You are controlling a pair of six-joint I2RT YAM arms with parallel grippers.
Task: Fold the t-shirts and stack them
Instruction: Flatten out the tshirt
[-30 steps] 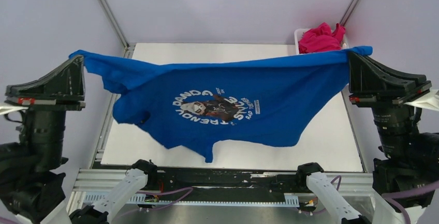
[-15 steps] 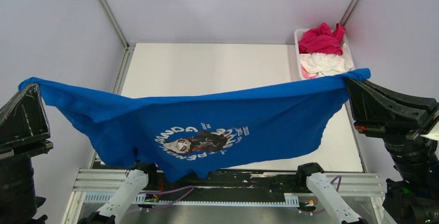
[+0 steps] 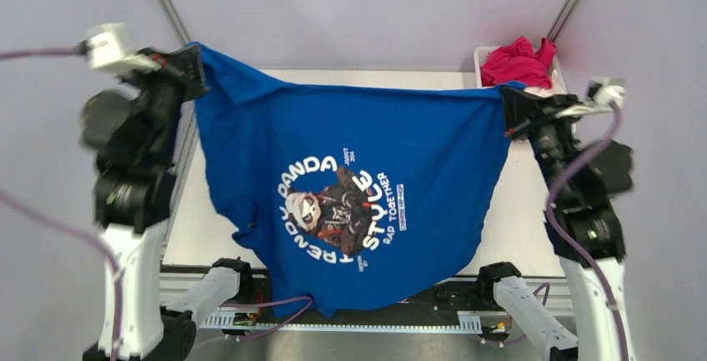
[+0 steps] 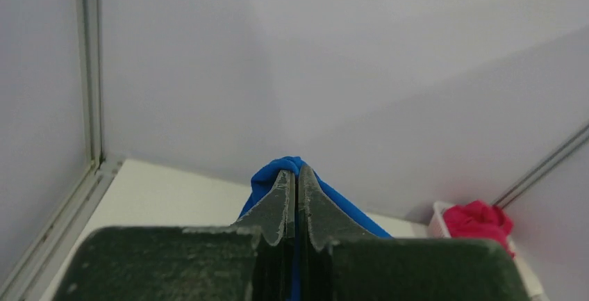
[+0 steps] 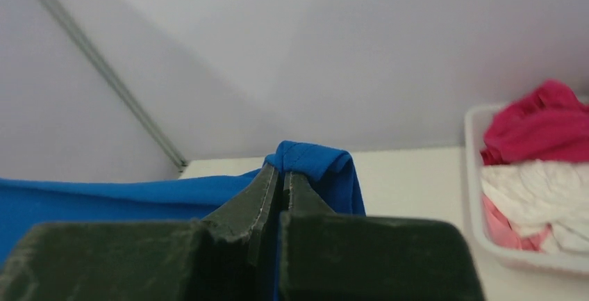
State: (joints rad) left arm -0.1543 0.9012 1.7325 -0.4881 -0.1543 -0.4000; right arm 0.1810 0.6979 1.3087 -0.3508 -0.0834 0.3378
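The blue t-shirt [image 3: 350, 177] hangs spread out in the air between the two arms, strung up by its top edge. Its lower end droops below both tools and past the near edge of the table [image 3: 525, 219]. It's soft, matte cotton, pulled fairly flat across the top. There are loose folds under the left tool, where a sleeve bunches up. The round print [image 3: 338, 207] faces the overhead camera: white curved lettering around a panda figure, turned sideways.

The left gripper [image 4: 296, 176] is clamped tight on one top corner. In its wrist view the two dark wedge-shaped fingers [image 4: 278, 204] are pressed together, and a little knob of blue cloth bulges out just past the tips. Those fingers look like hard plastic with scuffed, pale, slightly ragged edges.

Same deal with the right gripper [image 5: 283, 173]: its jaws are pinched together on the other top corner. A rolled, stitched hem folds over the tips, and the rest of the cloth runs off to its left.

Ahead of the right tool and off to its right sits a white plastic basket [image 5: 476, 197] with a rounded rim. A crumpled pink shirt [image 5: 538, 124] is heaped at its far end and a wrinkly white shirt [image 5: 535, 190] lies nearer. The tabletop below both tools is smooth, flat and white.
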